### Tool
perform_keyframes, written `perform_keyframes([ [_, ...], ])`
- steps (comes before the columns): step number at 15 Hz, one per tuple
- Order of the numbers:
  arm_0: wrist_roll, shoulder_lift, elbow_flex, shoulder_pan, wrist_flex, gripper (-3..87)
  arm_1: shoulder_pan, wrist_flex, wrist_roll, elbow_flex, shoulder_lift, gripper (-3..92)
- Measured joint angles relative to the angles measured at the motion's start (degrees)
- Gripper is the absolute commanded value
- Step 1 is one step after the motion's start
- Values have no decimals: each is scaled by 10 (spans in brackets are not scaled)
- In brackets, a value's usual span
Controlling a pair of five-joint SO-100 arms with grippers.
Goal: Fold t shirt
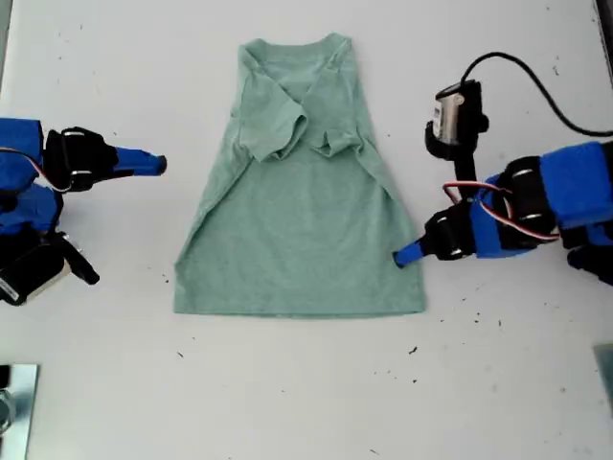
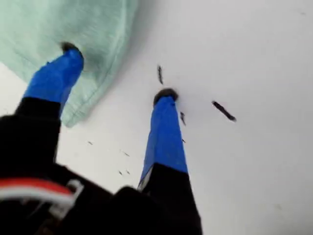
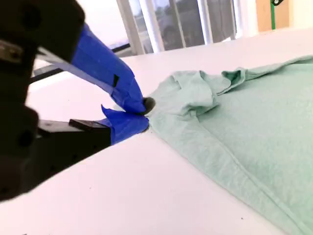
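As the first gripper (image 2: 118, 71) straddled the pale sage-green cloth t-shirt's (image 1: 297, 240) hem corner, fingers wide, pinching for a side fold seemed next; the second gripper (image 1: 158, 165) sat closed, empty.

**White worktop, scattered specks, windows behind**

A plain white worktop (image 1: 306, 402) fills the exterior view. Small dark specks (image 1: 414, 351) dot it, thickest toward the exterior view's lower right, with a few more (image 1: 180, 355) toward its lower left. The first wrist view shows some of these marks (image 2: 223, 110) up close as short dark dashes on the white surface. A shiny metallic object (image 1: 14, 407) sits at the exterior view's lower left corner, cut off by the edge. Beyond the worktop, the second wrist view shows bright window panes (image 3: 183, 22) with pale frames, and an orange-brown panel (image 3: 271, 13) beside them.
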Motion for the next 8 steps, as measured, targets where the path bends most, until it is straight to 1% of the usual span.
perform_keyframes([
  [1, 0, 0, 0, 0, 0, -3, -9, -27, 4, 4, -17, 8],
  [4, 0, 0, 0, 0, 0, -3, -29, -52, 12, -4, -36, -2],
  [8, 0, 0, 0, 0, 0, -3, -30, 18, 16, -53, -36, -2],
])
